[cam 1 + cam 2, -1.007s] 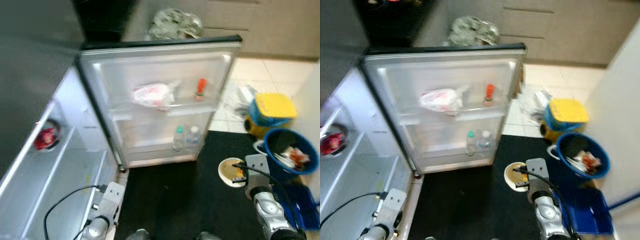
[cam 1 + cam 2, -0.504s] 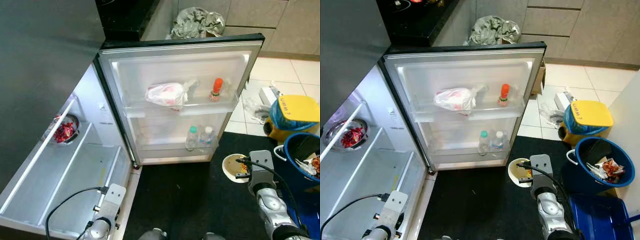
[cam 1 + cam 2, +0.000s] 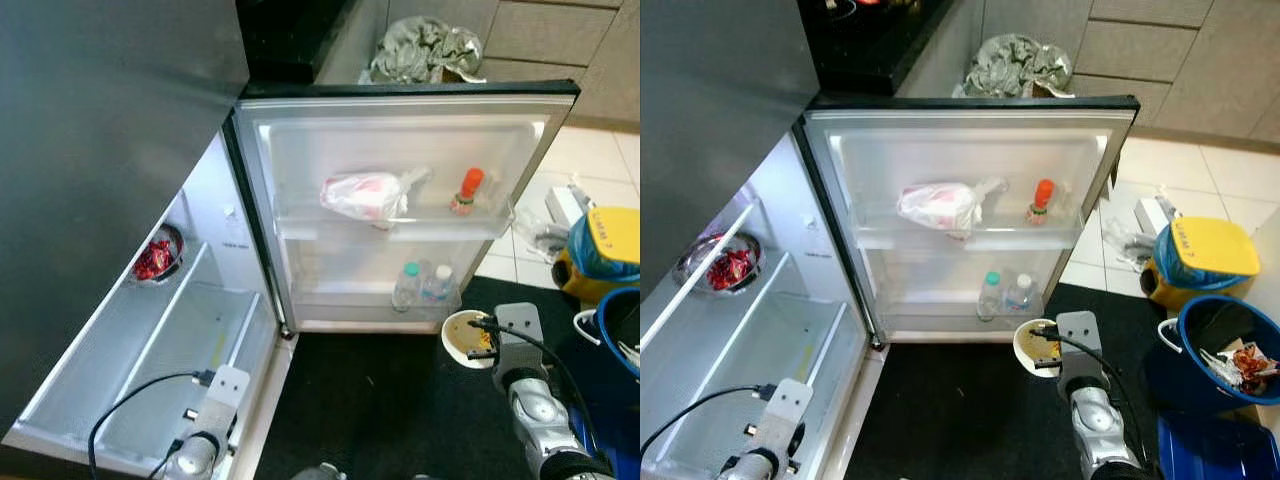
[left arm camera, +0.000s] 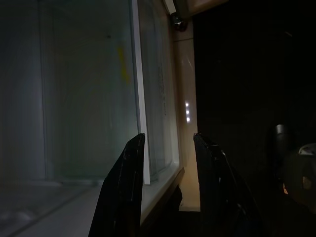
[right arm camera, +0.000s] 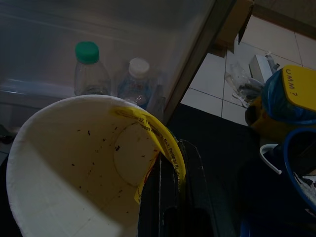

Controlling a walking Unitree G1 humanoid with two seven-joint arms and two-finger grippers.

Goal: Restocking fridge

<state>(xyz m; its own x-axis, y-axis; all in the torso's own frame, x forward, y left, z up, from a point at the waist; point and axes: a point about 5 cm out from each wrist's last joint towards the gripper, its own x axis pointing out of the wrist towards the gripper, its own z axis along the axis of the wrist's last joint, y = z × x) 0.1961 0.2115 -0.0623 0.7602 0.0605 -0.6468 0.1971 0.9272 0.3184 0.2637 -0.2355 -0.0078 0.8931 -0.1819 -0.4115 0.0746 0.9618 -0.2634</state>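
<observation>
Standing before an open fridge point(image 3: 830, 330), the robot has stepped or turned to the left over the last second, so the whole scene has slid rightward in the head views and sharpened from blur; the things themselves have not moved. That suggests it is squaring up to the fridge before loading anything. The right gripper point(image 3: 1040, 352) holds a white paper cup point(image 3: 1031, 345) low in front of the open door point(image 3: 960, 150), its fingers clamped on the cup's rim. The left gripper point(image 4: 167, 163) hangs by the fridge's lower edge, fingers apart and empty. Door shelves hold a pink bag point(image 3: 938, 206), an orange-capped bottle point(image 3: 1041, 201) and two small bottles point(image 3: 1002, 295); a bowl of red food point(image 3: 725, 266) sits inside. The right wrist view reveals the cup's empty, speckled inside and a yellow printed strip point(image 5: 155, 148), seen smaller in the head views.
</observation>
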